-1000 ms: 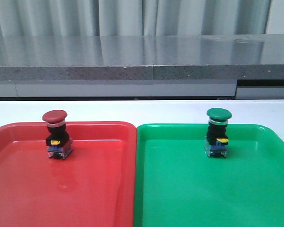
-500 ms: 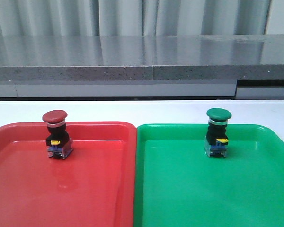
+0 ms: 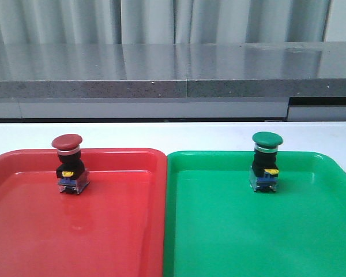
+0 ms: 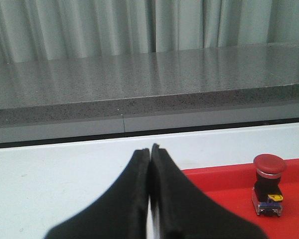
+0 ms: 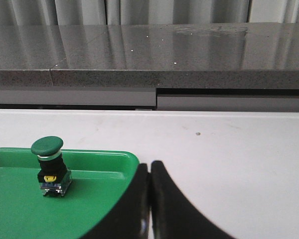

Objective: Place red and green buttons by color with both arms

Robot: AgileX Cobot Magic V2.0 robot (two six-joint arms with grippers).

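Already sorted: the red button (image 3: 67,164) stands upright in the red tray (image 3: 121,231), the green button (image 3: 266,162) upright in the green tray (image 3: 230,231).

Both the left gripper (image 4: 150,154) and the right gripper (image 5: 149,169) are pressed together, empty, apart from the buttons. Any stray swing could topple these top-heavy switches; only the tray rims and the grey counter (image 3: 173,72) stand nearby.

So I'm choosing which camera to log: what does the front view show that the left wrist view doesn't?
Only the front view shows the green button standing upright in the green tray, and both trays side by side. Only the left wrist view shows the left gripper, its fingers closed together and holding nothing. Both show the red button upright in the red tray, the white table and the grey counter behind.
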